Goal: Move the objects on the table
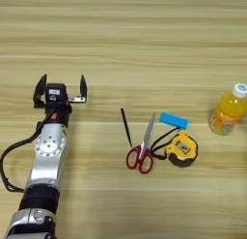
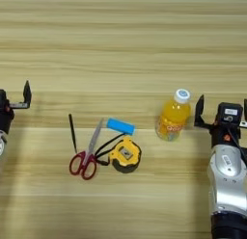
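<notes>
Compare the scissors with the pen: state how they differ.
The scissors have red handles and pale blades; the pen is all black. The scissors are wider, with looped handles; the pen is a thin stick. The scissors lean right, the pen left. Both lie flat on the table, untouched.

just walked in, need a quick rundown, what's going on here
Nothing is being handled yet. The left end effector hovers open above the table, well to the left of the things. The right end effector is also open, just right of the juice bottle and not touching it. Between the arms lie a pen, scissors, a blue bar and a tape measure, close together, none of them held.
</notes>
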Controlling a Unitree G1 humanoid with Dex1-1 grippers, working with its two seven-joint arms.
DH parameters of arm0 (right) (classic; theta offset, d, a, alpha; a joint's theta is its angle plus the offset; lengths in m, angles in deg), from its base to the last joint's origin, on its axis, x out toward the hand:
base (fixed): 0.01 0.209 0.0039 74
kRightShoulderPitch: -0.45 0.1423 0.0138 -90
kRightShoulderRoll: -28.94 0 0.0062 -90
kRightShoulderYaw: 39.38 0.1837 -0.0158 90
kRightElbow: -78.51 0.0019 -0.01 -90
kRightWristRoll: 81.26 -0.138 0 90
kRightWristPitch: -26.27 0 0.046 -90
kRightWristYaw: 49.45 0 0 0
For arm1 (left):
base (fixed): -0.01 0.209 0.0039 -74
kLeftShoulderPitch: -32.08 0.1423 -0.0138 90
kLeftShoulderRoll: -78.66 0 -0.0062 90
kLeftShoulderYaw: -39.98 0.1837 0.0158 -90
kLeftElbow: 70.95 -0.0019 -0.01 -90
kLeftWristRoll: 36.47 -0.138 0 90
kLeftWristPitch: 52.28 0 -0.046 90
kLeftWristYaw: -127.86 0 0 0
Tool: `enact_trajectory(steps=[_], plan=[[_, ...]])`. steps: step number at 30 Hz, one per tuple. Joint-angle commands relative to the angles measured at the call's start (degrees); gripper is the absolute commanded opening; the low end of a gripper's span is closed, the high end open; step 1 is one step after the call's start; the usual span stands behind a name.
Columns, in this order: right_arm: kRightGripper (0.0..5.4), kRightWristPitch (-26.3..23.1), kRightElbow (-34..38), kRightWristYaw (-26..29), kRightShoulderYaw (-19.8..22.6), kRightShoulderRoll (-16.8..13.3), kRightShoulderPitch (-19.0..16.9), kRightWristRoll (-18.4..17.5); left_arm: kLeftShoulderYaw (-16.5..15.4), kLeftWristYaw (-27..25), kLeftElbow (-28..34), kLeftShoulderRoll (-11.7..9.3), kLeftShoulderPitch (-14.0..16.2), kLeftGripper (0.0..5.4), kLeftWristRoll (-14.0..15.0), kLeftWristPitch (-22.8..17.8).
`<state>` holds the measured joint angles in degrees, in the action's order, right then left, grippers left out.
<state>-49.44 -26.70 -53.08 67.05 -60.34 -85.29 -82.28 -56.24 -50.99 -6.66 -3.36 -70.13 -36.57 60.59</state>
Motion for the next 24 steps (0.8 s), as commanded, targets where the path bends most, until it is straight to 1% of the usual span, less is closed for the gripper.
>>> enact_trajectory(steps=[1, 10, 14, 17, 21, 24], plan=[[5.36, -0.26, 0.41, -0.23, 0.10, -0.08, 0.28, 0.07, 0.22, -0.04, 0.24, -0.53, -0.09, 5.40, -0.89, -0.60], [5.36, -0.19, 0.44, -0.22, 0.20, -0.11, 0.21, -0.02, 0.26, -0.03, 0.41, -0.51, 0.01, 5.40, -0.93, -0.65], [5.36, 0.31, 1.75, -0.45, 1.56, 0.42, 0.09, -1.89, 0.28, -0.01, 0.55, -0.49, 0.11, 5.40, -0.95, -0.68], [5.36, 1.87, 3.70, -0.54, 2.69, 0.92, -0.17, -3.34, 0.30, -0.01, 0.66, -0.49, 0.16, 5.40, -0.97, -0.72], [5.36, 5.53, 7.40, -0.77, 4.43, 1.94, -0.90, -5.67, 0.30, 0.00, 0.71, -0.50, 0.18, 5.40, -1.00, -0.76], [5.36, 7.32, 9.32, -0.80, 5.45, 2.57, -1.30, -6.95, 0.29, -0.01, 0.74, -0.52, 0.19, 5.40, -0.98, -0.79]])
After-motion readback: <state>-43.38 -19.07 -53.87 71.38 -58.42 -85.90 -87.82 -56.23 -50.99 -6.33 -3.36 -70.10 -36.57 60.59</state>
